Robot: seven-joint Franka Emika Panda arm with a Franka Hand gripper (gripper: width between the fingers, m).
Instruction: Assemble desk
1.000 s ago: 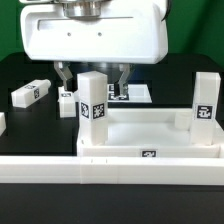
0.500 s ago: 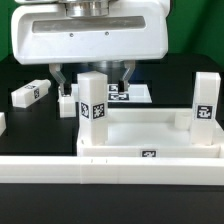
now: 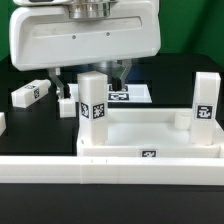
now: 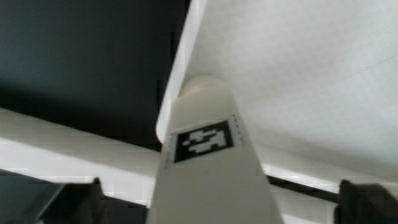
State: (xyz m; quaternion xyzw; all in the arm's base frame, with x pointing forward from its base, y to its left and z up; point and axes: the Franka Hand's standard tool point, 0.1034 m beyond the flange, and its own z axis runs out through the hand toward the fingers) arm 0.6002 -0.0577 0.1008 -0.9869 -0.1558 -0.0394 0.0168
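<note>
The pincer [image 3: 88, 80] hung spread wide, gripping nothing, its fingers either side of the upright leg [image 3: 93, 108] at the tabletop's [image 3: 140, 135] corner toward the exterior view's left. A good grip would probably have meant closing squarely on opposite flat faces and keeping the leg vertical while twisting.

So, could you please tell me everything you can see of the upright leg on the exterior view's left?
The leg is a white square-section block, plastic by its look, with a black-and-white tag on its camera-facing side. It stands upright at the tabletop's corner, its base meeting the rim there. Nothing else appears to touch it.
</note>
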